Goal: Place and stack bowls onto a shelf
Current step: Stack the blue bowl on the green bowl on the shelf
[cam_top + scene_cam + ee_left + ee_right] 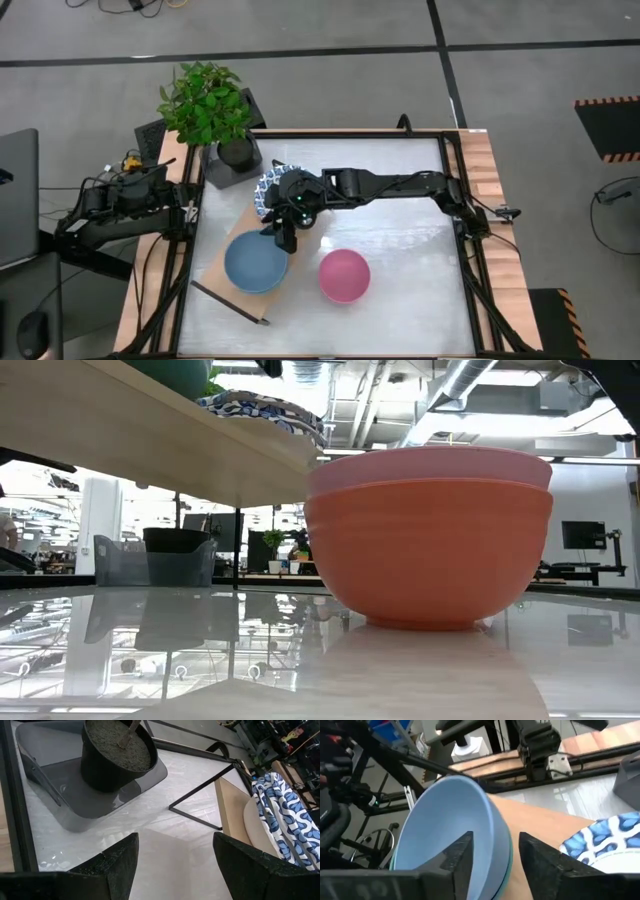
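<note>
On the light-wood shelf [232,262], toward its near end, sat a plain blue bowl [256,262] with the right gripper [284,236] at its far-right rim — fingers parted, one either side of the rim, grip uncertain. Farther along lay a blue-and-white patterned plate [268,188]. Right of the shelf, on the table [410,300], rested a pink bowl [344,275]. Waited at the left edge with fingers spread and empty — the left gripper [172,865].

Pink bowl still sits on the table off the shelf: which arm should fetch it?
Right. Its end effector hangs open over the shelf at the blue bowl's rim; the left end effector waits at the table's left edge.
</note>
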Robot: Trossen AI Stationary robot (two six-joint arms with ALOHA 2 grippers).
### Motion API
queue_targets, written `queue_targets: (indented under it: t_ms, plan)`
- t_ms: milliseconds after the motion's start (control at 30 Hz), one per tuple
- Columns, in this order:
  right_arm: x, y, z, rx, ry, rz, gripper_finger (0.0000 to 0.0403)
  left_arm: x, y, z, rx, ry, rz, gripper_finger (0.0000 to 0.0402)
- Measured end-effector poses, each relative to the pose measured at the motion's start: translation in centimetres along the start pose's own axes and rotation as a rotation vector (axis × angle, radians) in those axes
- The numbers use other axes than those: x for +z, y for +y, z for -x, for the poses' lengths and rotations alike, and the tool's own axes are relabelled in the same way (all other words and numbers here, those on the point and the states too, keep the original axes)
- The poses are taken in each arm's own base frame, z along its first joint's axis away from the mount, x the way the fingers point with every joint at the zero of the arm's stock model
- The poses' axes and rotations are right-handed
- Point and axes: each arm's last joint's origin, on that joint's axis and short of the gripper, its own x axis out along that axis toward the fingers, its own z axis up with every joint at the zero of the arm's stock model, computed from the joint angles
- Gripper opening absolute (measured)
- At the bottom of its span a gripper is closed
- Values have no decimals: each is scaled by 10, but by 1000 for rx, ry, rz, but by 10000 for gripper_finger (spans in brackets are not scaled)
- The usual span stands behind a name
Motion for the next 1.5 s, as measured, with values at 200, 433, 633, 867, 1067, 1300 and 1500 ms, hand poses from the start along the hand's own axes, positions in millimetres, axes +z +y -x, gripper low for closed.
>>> queue_targets:
  t_ms: [200, 433, 633, 867, 1067, 1300, 1500]
  plan:
    - [17, 5, 11, 8, -103, 2, 173, 0, 0, 0, 0, -1, 0, 242]
    - [19, 6, 10, 38, -125, 47, 53, 0, 0, 0, 11, -17, 1, 242]
    - [15, 5, 3, 56, -107, 54, 30, 1, 0, 0, 12, -18, 1, 242]
    - [15, 6, 2, 61, -109, 57, 21, 1, 1, 0, 21, -32, 2, 242]
    - [2, 5, -23, 99, -70, 52, 22, 1, 1, 0, 21, -32, 3, 242]
    - [-5, 2, -35, 112, -40, 22, 33, 1, 1, 0, 21, -32, 3, 242]
    - [-1, -4, -34, 104, -55, 15, 19, 1, 1, 0, 21, -32, 3, 242]
